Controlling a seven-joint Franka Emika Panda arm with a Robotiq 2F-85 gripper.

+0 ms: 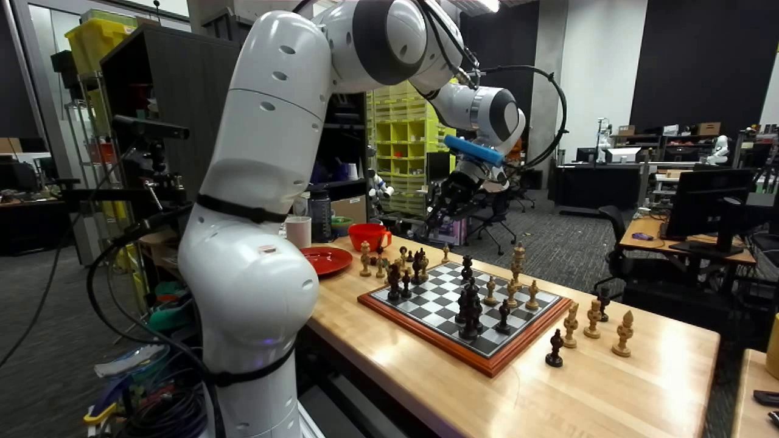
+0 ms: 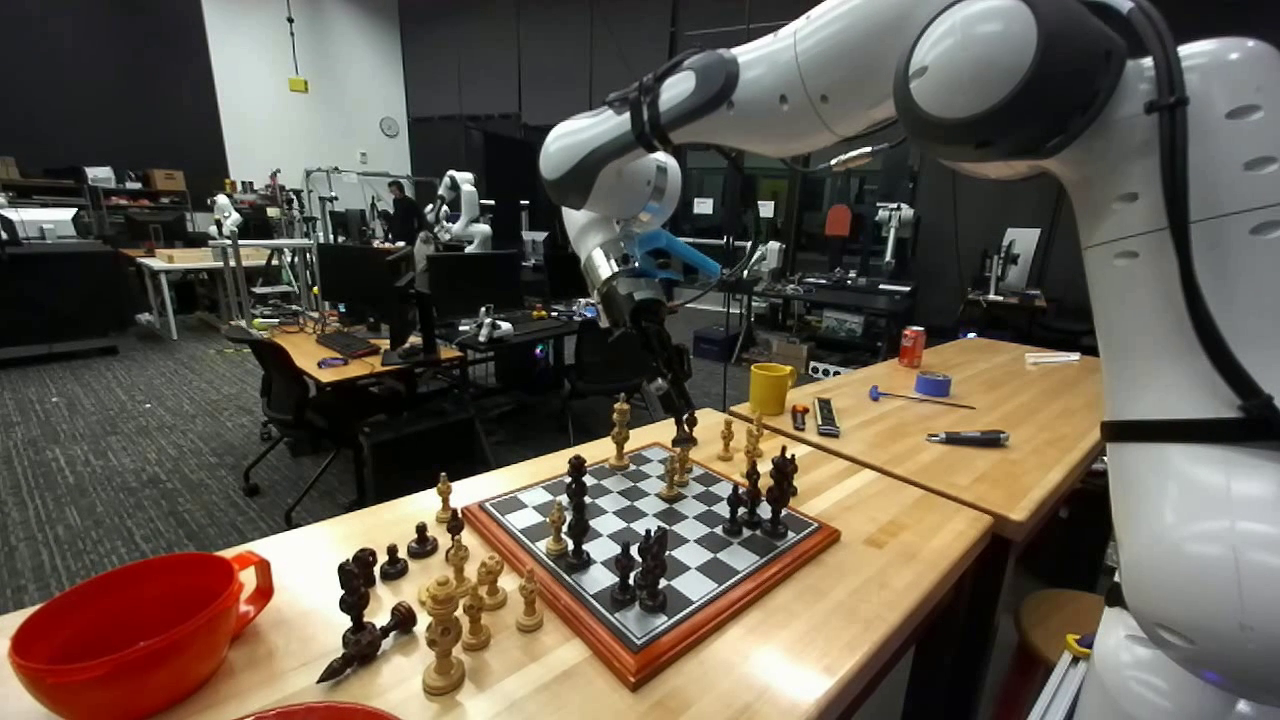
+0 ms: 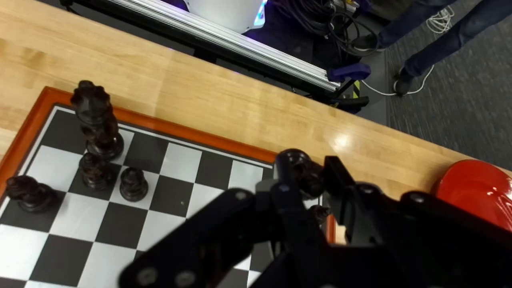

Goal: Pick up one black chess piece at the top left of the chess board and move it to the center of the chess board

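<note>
Above the chess board, find the gripper tilted, up in the air, well apart from the squares. In the wrist view, see it closed on a black chess piece, pinched between the fingertips with a rounded dark end showing just past them; can make out only part of it. In both exterior views, cannot pick that held piece out against the gripper

Find chess board flat on a wooden table, with dark and light checks inside a reddish-brown rim. Toward one corner of it, in the wrist view, count four black pieces, all upright, one taller than its neighbours. Close to one edge of it, in an exterior view, note a tall light piece standing on the squares

Off one side of the chess board, see light pieces upright beside a fallen black piece. Farther from the chess board that way, note a red cup and, in an exterior view, a red plate. Off the opposite side, in an exterior view, count three light chessmen and two black chessmen, upright on the table. Past the chess board that way, on a second table, see a yellow mug and a red can
</note>
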